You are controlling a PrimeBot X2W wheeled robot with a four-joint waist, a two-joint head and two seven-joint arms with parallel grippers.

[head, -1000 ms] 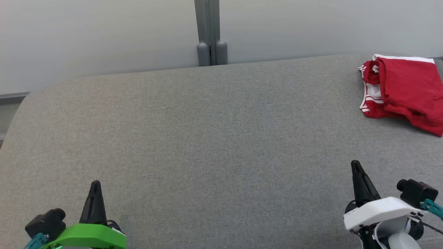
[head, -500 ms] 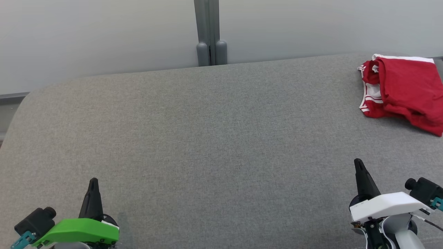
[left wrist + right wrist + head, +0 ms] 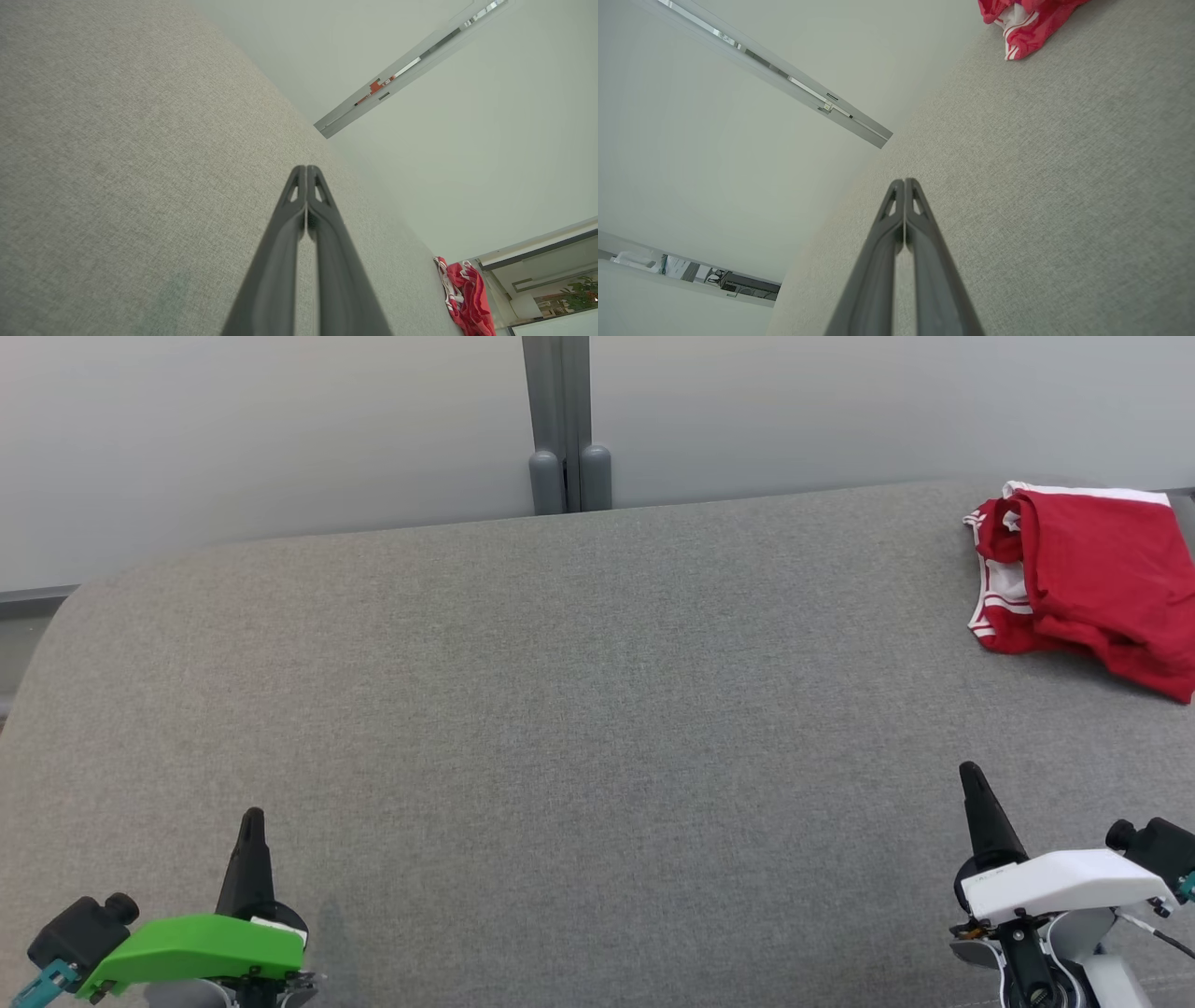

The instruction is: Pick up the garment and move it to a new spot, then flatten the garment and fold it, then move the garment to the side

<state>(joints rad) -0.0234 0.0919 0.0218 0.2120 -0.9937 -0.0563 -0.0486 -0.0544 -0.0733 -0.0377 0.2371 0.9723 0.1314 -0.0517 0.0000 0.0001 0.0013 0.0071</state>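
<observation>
The left tool [image 3: 252, 817] and right tool [image 3: 971, 773] are being held pinched shut and empty above the grey bench [image 3: 579, 709], nothing being carried; the bunched red garment [image 3: 1092, 569] is lying well ahead-right of the right tool.

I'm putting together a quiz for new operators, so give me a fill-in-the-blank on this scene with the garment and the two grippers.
1. The garment on the grey surface is mostly ____ with white stripes.
2. The cover behind the left gripper is ____; the one behind the right gripper is white.
3. The gripper nearer the garment is the ____ one.
4. Both grippers are shut and hold ____.

Missing words: red; green; right; nothing.
</observation>
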